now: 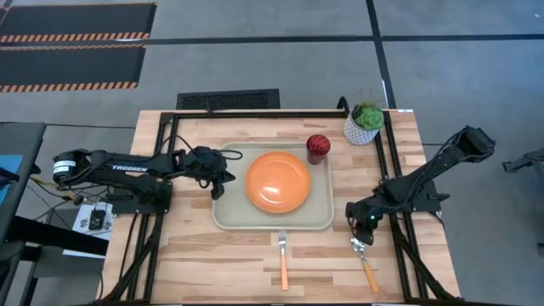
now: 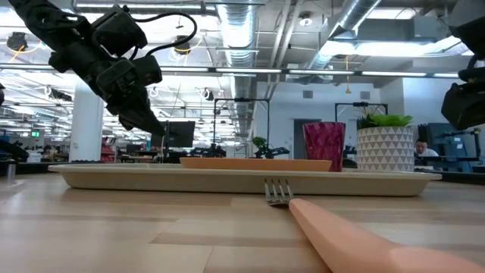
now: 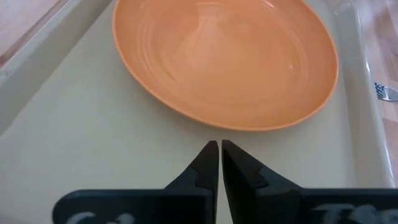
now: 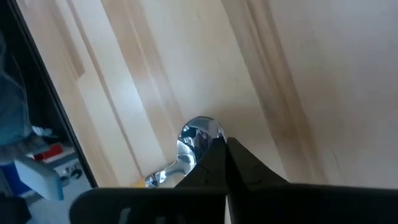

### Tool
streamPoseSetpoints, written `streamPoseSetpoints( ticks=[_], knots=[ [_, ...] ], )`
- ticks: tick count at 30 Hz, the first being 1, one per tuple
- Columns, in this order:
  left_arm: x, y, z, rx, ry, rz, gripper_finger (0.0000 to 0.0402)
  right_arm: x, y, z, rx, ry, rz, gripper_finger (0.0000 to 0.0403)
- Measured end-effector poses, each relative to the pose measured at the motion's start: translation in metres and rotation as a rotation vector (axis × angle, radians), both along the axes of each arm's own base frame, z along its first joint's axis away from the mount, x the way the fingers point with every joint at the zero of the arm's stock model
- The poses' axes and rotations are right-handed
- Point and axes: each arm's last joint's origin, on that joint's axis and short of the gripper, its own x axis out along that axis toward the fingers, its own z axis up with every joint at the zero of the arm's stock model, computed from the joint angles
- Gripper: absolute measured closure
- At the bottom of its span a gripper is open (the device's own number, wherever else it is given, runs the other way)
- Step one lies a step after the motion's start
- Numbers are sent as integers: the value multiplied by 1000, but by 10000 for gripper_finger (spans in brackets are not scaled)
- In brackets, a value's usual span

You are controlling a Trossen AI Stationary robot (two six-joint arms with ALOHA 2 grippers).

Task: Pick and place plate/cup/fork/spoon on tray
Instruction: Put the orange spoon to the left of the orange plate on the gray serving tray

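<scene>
The right tool (image 1: 360,240) is down on the worktop (image 1: 187,255) beside the tray (image 1: 228,217), its fingers clenched tight at the silver bowl of the spoon (image 1: 366,261), at its edge away from the handle; whether the spoon is truly pinched I cannot tell. The spoon's orange handle points toward the worktop's near edge. The fork (image 1: 283,259) lies well apart, in front of the tray. On the tray sit the plate (image 1: 278,181) and the cup (image 1: 317,147). The left tool (image 3: 219,149), clenched empty, hovers over the tray's left end beside the plate. A potted plant (image 1: 365,123) stands at the far right corner.
</scene>
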Motion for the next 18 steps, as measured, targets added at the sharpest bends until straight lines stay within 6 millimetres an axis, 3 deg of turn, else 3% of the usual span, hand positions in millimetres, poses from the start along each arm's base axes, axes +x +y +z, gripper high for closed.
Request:
streamPoseSetpoints(
  ticks=[7,18],
  knots=[
    [0,0,0,0,3,0,395,6,-3,9,-48,-50,-130,400],
    [0,1,0,16,0,26,392,23,-14,61,-180,-408,-424,401]
  ],
)
